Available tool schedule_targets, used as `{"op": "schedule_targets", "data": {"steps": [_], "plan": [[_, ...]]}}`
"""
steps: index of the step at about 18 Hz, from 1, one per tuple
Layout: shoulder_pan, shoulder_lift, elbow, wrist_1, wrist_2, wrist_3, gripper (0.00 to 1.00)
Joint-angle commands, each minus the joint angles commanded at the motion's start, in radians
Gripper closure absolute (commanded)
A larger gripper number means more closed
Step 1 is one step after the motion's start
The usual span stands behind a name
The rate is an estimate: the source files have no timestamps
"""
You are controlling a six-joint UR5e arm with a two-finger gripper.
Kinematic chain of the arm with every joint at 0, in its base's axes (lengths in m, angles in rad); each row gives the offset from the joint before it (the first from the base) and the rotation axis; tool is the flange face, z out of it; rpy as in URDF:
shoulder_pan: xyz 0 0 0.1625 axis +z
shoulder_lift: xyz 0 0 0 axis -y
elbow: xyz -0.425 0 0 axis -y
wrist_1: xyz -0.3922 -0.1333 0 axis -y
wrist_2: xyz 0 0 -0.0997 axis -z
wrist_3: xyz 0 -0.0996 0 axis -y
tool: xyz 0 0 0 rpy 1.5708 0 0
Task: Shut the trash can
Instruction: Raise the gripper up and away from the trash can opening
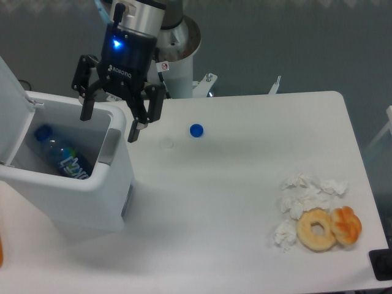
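The white trash can [92, 199] stands at the left of the table with its lid [11, 107] swung up and open at the far left. A plastic bottle [61, 156] with a blue cap lies inside it. My gripper [110, 125] hangs open above the can's right rim, one finger over the opening and one outside it. It holds nothing.
A blue bottle cap [196, 130] and a clear cap [167, 143] lie mid-table. Crumpled tissues [306, 196], a doughnut [316, 229] and a pastry [346, 225] sit at the right front. The robot's base [177, 61] stands behind the table.
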Motion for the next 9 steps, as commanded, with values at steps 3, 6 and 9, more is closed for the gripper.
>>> {"op": "schedule_targets", "data": {"steps": [3,6,9], "plan": [[-0.003,0.014,0.000,0.000,-0.002,-0.044,0.00],[-0.009,0.021,0.002,0.002,0.002,-0.106,0.00],[-0.050,0.026,0.005,0.002,-0.009,-0.129,0.00]]}}
